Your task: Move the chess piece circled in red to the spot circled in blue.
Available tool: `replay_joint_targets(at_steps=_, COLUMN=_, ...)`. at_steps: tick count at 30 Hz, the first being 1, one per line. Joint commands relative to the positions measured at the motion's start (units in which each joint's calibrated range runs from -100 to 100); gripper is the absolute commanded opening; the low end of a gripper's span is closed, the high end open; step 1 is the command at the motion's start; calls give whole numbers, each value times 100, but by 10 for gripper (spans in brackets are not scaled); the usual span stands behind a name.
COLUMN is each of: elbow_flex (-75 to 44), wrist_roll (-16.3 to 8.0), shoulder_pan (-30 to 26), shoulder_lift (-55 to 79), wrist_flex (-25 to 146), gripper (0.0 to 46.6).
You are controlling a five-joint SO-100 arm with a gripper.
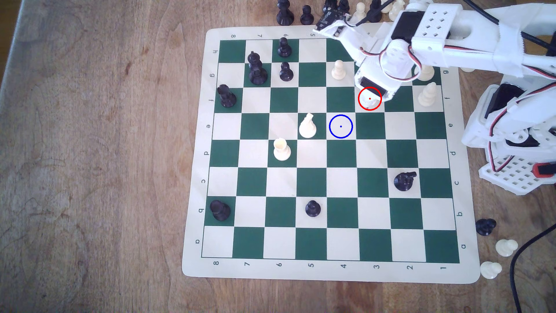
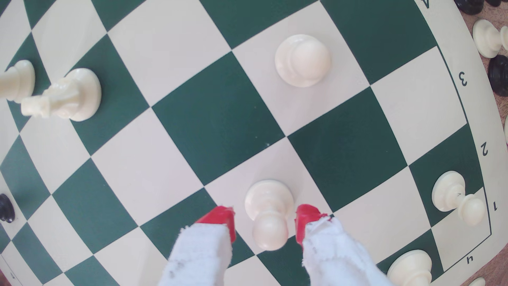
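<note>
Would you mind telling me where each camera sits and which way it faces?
Exterior view: off the arm, above the wooden table, looking down on the green-and-cream chessboard; the white arm reaches in from the exterior view's right.
Wrist view: on the wrist, looking down past the open red-tipped gripper at the board.
Shared: the small cream-white pawn circled in red, standing between the red fingertips with gaps either side, and the board; the cream square ringed in blue sits diagonally next to the pawn's square.

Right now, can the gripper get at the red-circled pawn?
Probably yes. The open gripper already straddles the pawn, one red fingertip on each side with small gaps. No other piece crowds that square.
</note>
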Motion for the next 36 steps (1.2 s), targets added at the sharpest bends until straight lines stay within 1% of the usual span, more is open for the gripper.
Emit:
replay_joint_targets(at_steps=1, elbow_flex=-478, wrist_roll=10, shoulder_pan=-1, shoulder_lift=-56, wrist_flex=-103, gripper=119)
replay_joint_targets(at_steps=9, elbow_flex=-469, wrist_roll=59, shoulder_pan=-1, shoulder_lift=29, wrist_flex=-70, gripper=123)
replay_joint_targets(at_steps=14, elbow_flex=-433, wrist_roll=63, shoulder_pan=-32, shoulder_lift=-14, wrist_flex=-62, gripper=98)
replay_joint_targets(at_steps=26, elbow_flex=-406, wrist_roll=83, shoulder_pan=-71, shoulder_lift=-31, wrist_flex=44, gripper=97)
replay_joint_targets(at_steps=34, elbow_flex=-397, wrist_roll=103, shoulder_pan=-118, shoulder_lift=-48, wrist_flex=151, gripper=37)
replay_joint_targets(at_steps=36, elbow_flex=-397, wrist_roll=112, shoulder_pan=-118, shoulder_lift=-65, wrist_flex=167, gripper=7)
